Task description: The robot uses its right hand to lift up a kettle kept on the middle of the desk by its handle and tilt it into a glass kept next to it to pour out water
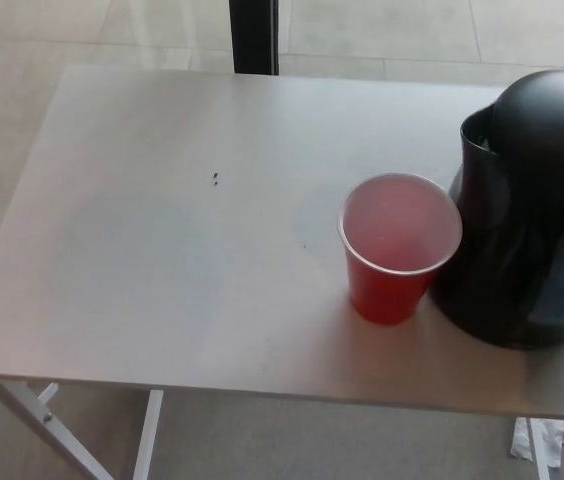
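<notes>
A black kettle (527, 215) stands upright on the white desk (162, 260) at the right side, its spout pointing left toward the cup. A red plastic cup (398, 248) stands just left of the kettle, close to or touching its body. The kettle's right side and handle run past the picture's right edge and are hidden. Neither of my hands shows in the head view.
A small dark speck (217, 179) lies on the desk left of centre. A black post (254, 35) rises behind the desk's far edge. White desk legs (52, 425) and a crumpled paper scrap (552, 445) show on the floor below the front edge.
</notes>
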You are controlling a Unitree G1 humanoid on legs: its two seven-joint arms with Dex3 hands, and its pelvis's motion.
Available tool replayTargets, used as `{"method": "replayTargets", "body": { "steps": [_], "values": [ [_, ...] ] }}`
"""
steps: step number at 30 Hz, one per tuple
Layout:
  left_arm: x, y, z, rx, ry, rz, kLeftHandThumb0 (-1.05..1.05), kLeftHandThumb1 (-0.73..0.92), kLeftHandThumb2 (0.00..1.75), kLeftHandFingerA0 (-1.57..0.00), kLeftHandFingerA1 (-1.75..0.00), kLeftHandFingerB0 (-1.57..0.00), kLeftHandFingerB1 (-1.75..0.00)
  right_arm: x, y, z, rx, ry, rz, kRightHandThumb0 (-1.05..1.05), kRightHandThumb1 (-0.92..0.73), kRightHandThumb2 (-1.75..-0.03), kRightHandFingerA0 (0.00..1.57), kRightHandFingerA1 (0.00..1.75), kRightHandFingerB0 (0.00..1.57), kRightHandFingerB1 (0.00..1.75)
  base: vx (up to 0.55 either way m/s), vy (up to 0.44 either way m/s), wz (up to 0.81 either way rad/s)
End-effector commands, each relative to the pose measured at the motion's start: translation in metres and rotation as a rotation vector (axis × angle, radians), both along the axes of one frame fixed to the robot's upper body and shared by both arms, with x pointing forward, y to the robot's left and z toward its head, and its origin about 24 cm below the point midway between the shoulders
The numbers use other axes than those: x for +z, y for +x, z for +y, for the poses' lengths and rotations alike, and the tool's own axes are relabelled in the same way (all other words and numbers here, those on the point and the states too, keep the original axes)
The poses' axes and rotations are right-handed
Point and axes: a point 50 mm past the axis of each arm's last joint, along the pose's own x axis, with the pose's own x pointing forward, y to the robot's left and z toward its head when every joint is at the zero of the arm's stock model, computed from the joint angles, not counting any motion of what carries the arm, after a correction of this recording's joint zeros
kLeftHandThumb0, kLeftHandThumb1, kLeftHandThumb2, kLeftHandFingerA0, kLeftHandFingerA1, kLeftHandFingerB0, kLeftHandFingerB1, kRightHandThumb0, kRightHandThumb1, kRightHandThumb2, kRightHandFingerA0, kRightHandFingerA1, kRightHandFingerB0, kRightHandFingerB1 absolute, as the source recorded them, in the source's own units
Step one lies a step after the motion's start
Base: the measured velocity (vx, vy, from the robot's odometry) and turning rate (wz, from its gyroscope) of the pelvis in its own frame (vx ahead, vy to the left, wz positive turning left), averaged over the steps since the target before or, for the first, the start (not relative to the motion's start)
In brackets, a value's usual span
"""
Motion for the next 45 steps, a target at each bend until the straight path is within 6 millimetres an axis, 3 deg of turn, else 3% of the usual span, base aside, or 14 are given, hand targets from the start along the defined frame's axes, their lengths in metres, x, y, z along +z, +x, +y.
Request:
{"method": "replayTargets", "body": {
  "steps": [1,6,8,9,10,11,12,15,16,18,42,43,44,45],
  "values": [
    [0.000,0.000,0.000,-0.005,0.011,-0.008,-1.05,0.68,0.74,-0.61,-0.65,-0.37,-1.10,-0.024,-0.006,-0.004,-0.034,0.112,-0.016,-0.40,-0.75,-0.67,0.80,1.75,0.63,1.54,0.00,0.000,0.00],
    [0.002,0.004,0.000,-0.013,0.006,-0.020,-1.05,0.67,0.75,-0.59,-0.67,-0.36,-1.13,-0.038,-0.015,-0.003,0.025,0.076,-0.088,-0.14,-0.52,-0.92,0.71,1.75,0.59,1.68,0.00,0.000,0.00],
    [0.002,0.005,0.000,-0.004,0.007,-0.025,-1.05,0.67,0.75,-0.61,-0.68,-0.35,-1.15,-0.038,-0.017,-0.004,0.047,0.102,-0.033,-0.23,-0.41,-1.17,1.07,1.54,0.87,1.06,0.00,0.000,0.00],
    [0.002,0.005,0.000,-0.003,0.007,-0.026,-1.05,0.67,0.75,-0.61,-0.68,-0.35,-1.15,-0.038,-0.017,-0.004,0.049,0.103,-0.031,-0.23,-0.41,-1.17,1.07,1.54,0.87,1.06,0.00,0.000,0.00],
    [0.002,0.005,0.000,0.001,0.003,-0.023,-1.05,0.67,0.75,-0.60,-0.67,-0.35,-1.13,-0.035,-0.018,-0.004,0.072,0.168,-0.004,-0.26,-0.69,-0.66,0.82,1.59,0.54,0.58,0.00,0.000,0.00],
    [0.002,0.004,0.000,0.003,0.001,-0.022,-1.05,0.67,0.75,-0.60,-0.67,-0.35,-1.13,-0.034,-0.019,-0.004,0.084,0.196,0.008,-0.26,-0.69,-0.66,0.82,1.59,0.54,0.58,0.00,0.000,0.00],
    [0.002,0.004,0.000,0.000,0.003,-0.020,-1.05,0.67,0.75,-0.60,-0.67,-0.36,-1.14,-0.033,-0.020,-0.003,0.104,0.180,0.029,-0.41,-0.67,-0.61,0.66,0.82,0.29,0.34,0.00,0.000,0.00],
    [0.002,0.004,0.000,-0.007,0.009,-0.019,-1.05,0.68,0.74,-0.59,-0.67,-0.36,-1.13,-0.031,-0.025,-0.004,0.171,0.205,0.087,-0.42,-0.66,-0.60,0.44,0.59,0.17,0.29,0.00,0.000,0.00],
    [0.002,0.004,0.000,-0.004,0.012,-0.014,-1.05,0.69,0.75,-0.61,-0.67,-0.36,-1.12,-0.031,-0.027,-0.006,0.225,0.248,0.144,-0.50,-0.53,-0.77,0.03,0.40,0.01,0.17,0.00,0.000,0.00],
    [0.002,0.004,0.000,-0.005,0.009,-0.019,-1.05,0.69,0.74,-0.60,-0.67,-0.37,-1.11,-0.029,-0.029,-0.008,0.275,0.190,0.178,-0.70,-0.38,-0.71,0.00,0.02,0.00,0.00,0.00,0.000,0.00],
    [0.004,0.000,0.003,0.003,0.005,-0.028,-1.05,0.68,0.75,-0.58,-0.68,-0.35,-1.15,0.029,-0.079,-0.057,0.350,0.096,0.042,-0.94,-0.44,-0.72,0.00,0.00,0.00,0.00,0.00,0.000,0.00],
    [0.004,-0.001,0.004,0.012,0.003,-0.030,-1.05,0.67,0.74,-0.58,-0.68,-0.36,-1.14,0.031,-0.084,-0.061,0.334,0.115,0.019,-0.91,-0.50,-0.56,0.00,0.00,0.00,0.00,0.00,0.000,0.00],
    [0.005,-0.001,0.004,0.021,0.005,-0.030,-1.05,0.68,0.74,-0.59,-0.66,-0.37,-1.13,0.039,-0.098,-0.071,0.287,0.138,-0.018,-0.94,-0.54,-0.92,0.00,0.22,0.00,0.00,0.00,0.000,0.00],
    [0.005,-0.001,0.004,0.023,0.010,-0.028,-1.05,0.67,0.75,-0.60,-0.67,-0.38,-1.13,0.046,-0.110,-0.078,0.243,0.136,-0.047,-0.95,-0.56,-0.93,0.00,0.20,0.00,0.00,0.00,0.000,0.00]
  ]
}}
